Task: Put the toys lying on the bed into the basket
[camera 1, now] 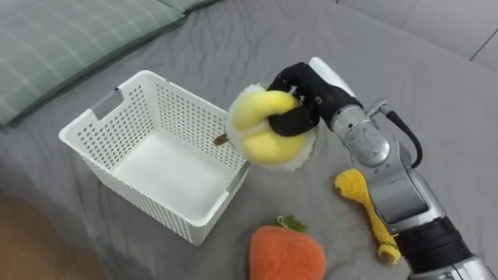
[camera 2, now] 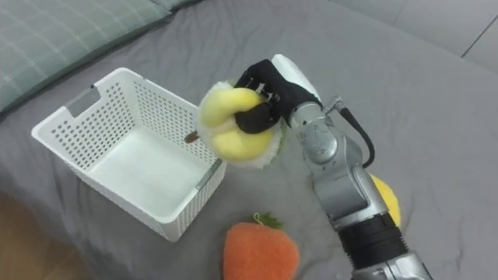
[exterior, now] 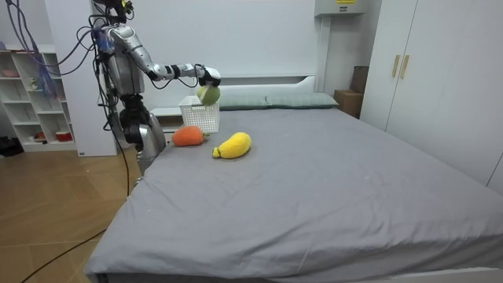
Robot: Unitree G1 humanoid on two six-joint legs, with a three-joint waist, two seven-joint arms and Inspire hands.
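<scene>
I hold the yellow plush toy (camera 1: 261, 132) with the right robot hand (camera 1: 315, 93) curled round it, beside the rim of the white basket (camera 1: 183, 117), not yet over the opening. The orange toy (camera 1: 286, 253) lies on the bed (camera 1: 436, 101).

Both eye views ride on the robot's head, looking steeply down from close up at the white basket (camera 1: 148, 198) on the grey bed (camera 1: 436, 85), just slightly offset sideways. Room view sits way back past the bed's foot, facing the headboard (exterior: 267, 79), sharing basket and bed.
</scene>
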